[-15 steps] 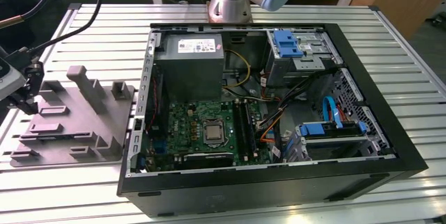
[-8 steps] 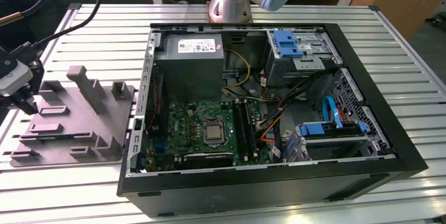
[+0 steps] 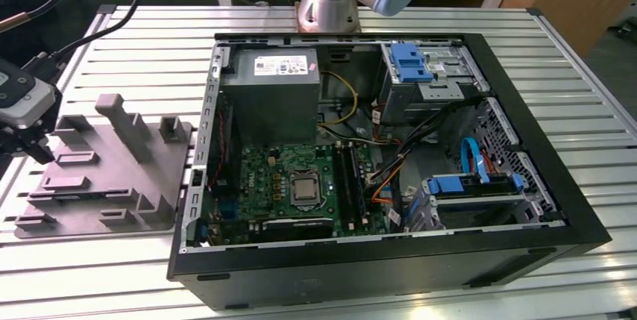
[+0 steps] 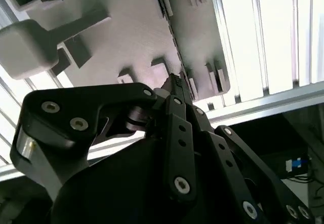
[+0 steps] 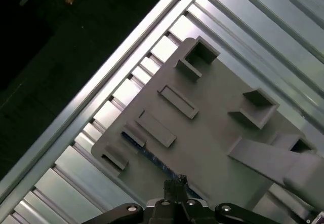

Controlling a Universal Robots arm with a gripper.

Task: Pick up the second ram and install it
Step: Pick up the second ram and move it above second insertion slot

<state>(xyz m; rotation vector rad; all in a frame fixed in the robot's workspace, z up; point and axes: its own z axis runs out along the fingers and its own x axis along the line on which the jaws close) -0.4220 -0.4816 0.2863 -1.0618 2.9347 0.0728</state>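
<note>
Slatted table (image 5: 243,11), grey tray (image 5: 217,107), second ram (image 5: 152,157) close under gripper (image 5: 176,183)

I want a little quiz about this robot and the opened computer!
1. True or false: the large green motherboard lies inside the open black computer case.
2. The arm's black gripper hangs over: A) the grey plastic parts tray, B) the motherboard, C) the case.
3. Fill in: the long, thin, dark memory stick lies on the tray, close to the ____.
Key: 1 true; 2 A; 3 gripper.
</note>
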